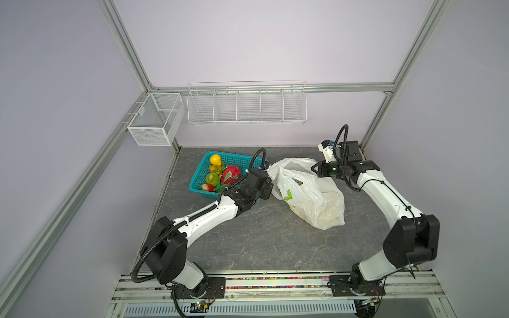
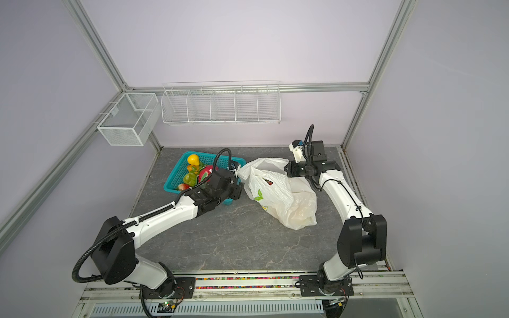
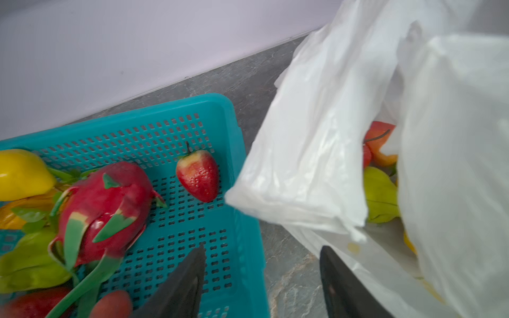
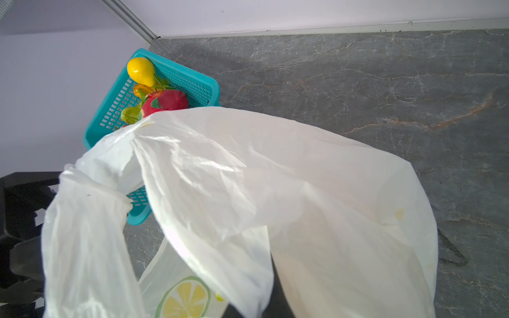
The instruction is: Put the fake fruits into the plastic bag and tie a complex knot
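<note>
The plastic bag (image 1: 311,198) (image 2: 286,198) lies on the grey table with its mouth held up. My right gripper (image 1: 314,168) (image 4: 275,297) is shut on the bag's far rim, its fingers mostly covered by the film. A red apple (image 3: 377,137) and a green fruit (image 3: 381,198) show inside the bag (image 3: 316,137). The teal basket (image 1: 234,161) (image 3: 176,110) holds a strawberry (image 3: 199,176), a dragon fruit (image 3: 104,209) and a yellow fruit (image 3: 22,173). My left gripper (image 3: 261,256) hangs open and empty over the basket's edge beside the bag. No knot is in view.
A white wire rack (image 1: 246,104) and a mesh box (image 1: 154,121) hang on the back walls above the table. The basket sits in the far left corner against the wall. Bare table (image 1: 261,242) lies in front of the bag.
</note>
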You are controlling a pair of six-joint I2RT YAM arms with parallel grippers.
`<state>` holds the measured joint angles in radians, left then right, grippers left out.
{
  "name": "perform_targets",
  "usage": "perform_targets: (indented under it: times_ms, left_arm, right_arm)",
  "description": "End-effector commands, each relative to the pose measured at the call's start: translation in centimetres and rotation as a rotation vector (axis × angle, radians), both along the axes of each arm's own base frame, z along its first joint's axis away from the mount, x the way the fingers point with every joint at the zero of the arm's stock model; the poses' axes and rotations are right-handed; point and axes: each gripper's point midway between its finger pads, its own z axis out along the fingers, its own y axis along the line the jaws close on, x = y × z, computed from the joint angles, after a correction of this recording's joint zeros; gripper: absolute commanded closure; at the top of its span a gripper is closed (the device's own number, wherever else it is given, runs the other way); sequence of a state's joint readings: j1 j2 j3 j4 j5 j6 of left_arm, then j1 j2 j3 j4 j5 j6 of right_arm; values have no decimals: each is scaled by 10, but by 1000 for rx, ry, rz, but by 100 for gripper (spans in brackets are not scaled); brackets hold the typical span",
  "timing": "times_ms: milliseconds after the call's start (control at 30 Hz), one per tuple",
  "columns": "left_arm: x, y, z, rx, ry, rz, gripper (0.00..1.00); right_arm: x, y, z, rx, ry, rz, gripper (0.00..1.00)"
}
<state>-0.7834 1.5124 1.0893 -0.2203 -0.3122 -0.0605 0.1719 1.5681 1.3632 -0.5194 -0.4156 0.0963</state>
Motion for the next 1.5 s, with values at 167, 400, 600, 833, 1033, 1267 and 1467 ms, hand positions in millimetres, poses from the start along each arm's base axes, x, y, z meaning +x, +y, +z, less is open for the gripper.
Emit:
perform_targets:
  times_ms: [167, 400, 600, 833, 1033, 1267, 1467]
  left_arm:
    - [2, 23, -1, 108, 13, -14, 28]
    - [6, -2, 10, 9, 5, -118, 23]
    - [15, -22, 22, -54, -26, -157, 20]
    - [34, -46, 39, -96, -83, -193, 26]
    - [27, -61, 41, -133, -22, -260, 70]
    - [-20, -64, 81, -380, 94, -331, 100]
    - [-24, -51, 86, -536, 173, -179, 100]
  right_arm:
    - [-4, 1, 5, -7, -16, 20, 93]
    - [-5, 1, 5, -6, -18, 21, 93]
    - [-5, 2, 5, -1, -17, 22, 93]
    - [-4, 3, 4, 1, -11, 23, 93]
    - [5, 3, 11, 0, -29, 11, 93]
    - [47, 15, 20, 27, -42, -15, 88]
    - [57, 31, 34, -82, -64, -9, 55]
